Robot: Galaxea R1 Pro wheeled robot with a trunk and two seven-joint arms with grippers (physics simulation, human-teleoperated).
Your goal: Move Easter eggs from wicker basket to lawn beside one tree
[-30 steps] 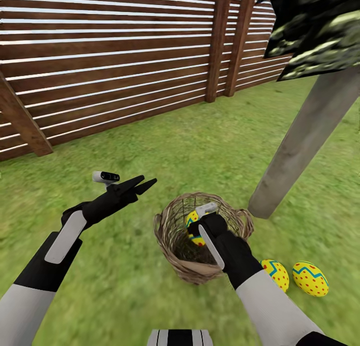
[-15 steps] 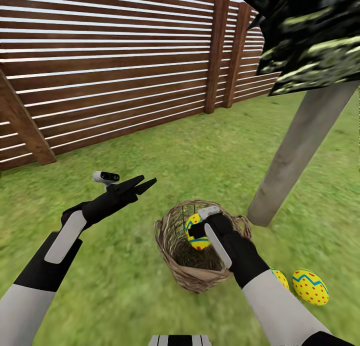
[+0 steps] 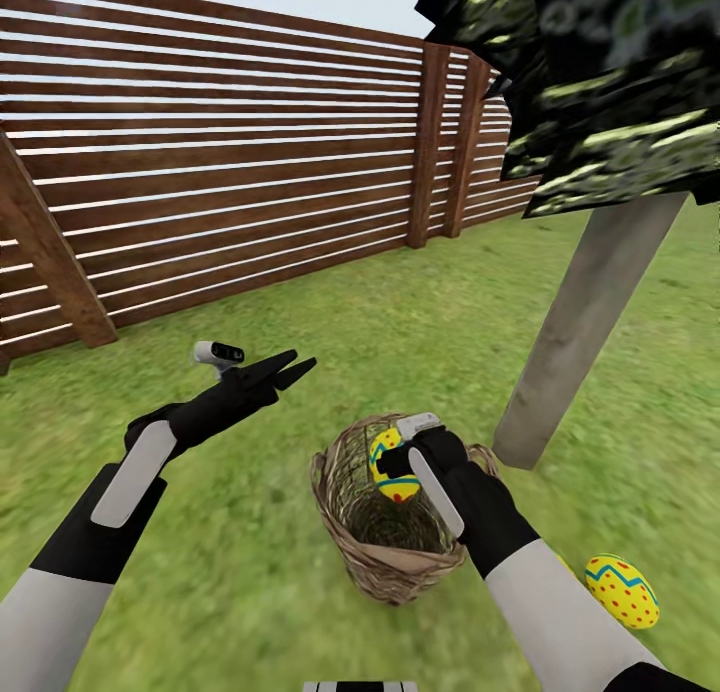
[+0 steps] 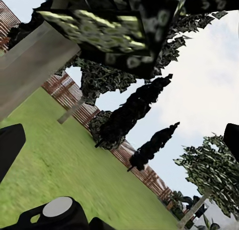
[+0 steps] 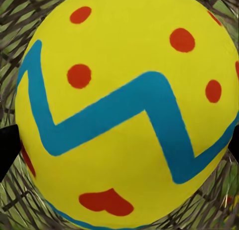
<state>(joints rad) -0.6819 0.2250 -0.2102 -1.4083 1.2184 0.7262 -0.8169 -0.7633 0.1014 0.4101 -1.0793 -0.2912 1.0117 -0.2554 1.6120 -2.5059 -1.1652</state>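
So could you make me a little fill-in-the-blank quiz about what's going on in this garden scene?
1. The right end effector grips a yellow egg above the wicker ____.
2. The zigzag band on that egg is coloured ____.
3. Another egg lies on the lawn near the tree's pale ____.
4. The left end effector holds ____.

Missing words: basket; blue; trunk; nothing

**Hidden, cropped and blurred parts**

In the head view the right tool (image 3: 398, 461) has its fingertips behind the egg (image 3: 392, 464) it carries, so their closure is unseen there. The right forearm covers part of the wicker basket (image 3: 388, 572) rim. A second egg (image 3: 621, 590) is partly hidden by that arm. The tree (image 3: 580, 322) canopy runs off the top edge. The lawn (image 3: 250, 562) texture is blurry.
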